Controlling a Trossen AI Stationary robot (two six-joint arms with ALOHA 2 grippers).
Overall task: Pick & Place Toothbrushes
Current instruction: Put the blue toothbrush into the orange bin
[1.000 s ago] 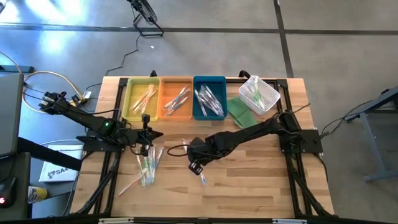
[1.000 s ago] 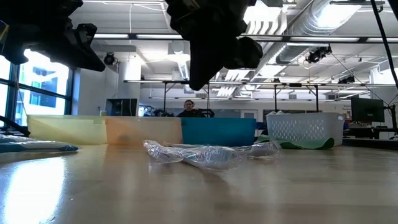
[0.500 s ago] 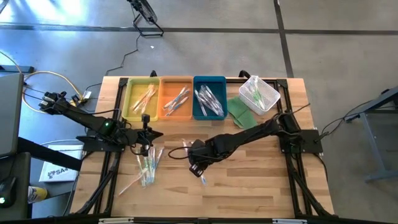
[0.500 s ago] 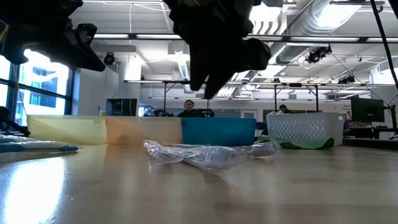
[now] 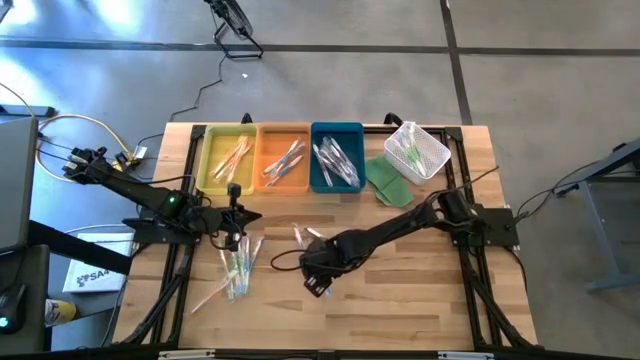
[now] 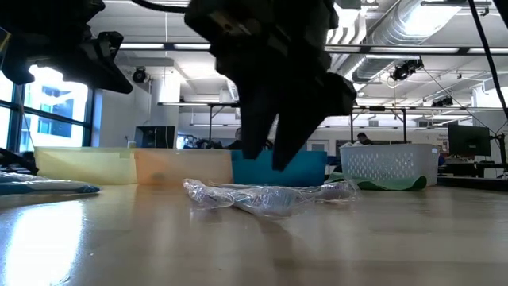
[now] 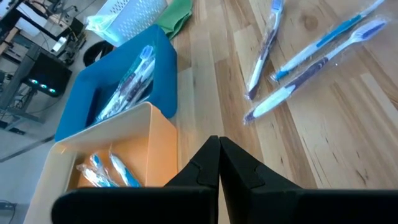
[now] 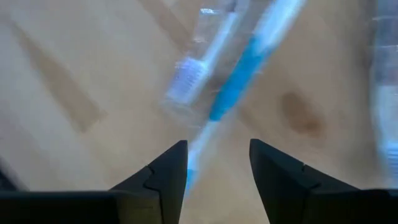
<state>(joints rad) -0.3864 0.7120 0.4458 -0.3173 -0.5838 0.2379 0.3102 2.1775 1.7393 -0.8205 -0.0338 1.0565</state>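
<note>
A blue-and-white toothbrush in a clear wrapper lies flat on the wooden table, right under my right gripper. That gripper is open and points steeply down, its fingers a little above the wrapped toothbrushes without touching them. More toothbrushes lie loose at the left and near the middle. My left gripper is shut on nothing and waits above the table's left part, beside the trays.
Yellow, orange and blue trays stand side by side along the far edge, each holding toothbrushes. To their right stands a white mesh basket with a green cloth beside it. Bare wood lies at the near right.
My right gripper has sunk toward the toothbrush on the table, shifting a little toward the near edge, and its fingers have opened from shut. The toothbrushes have not moved.
</note>
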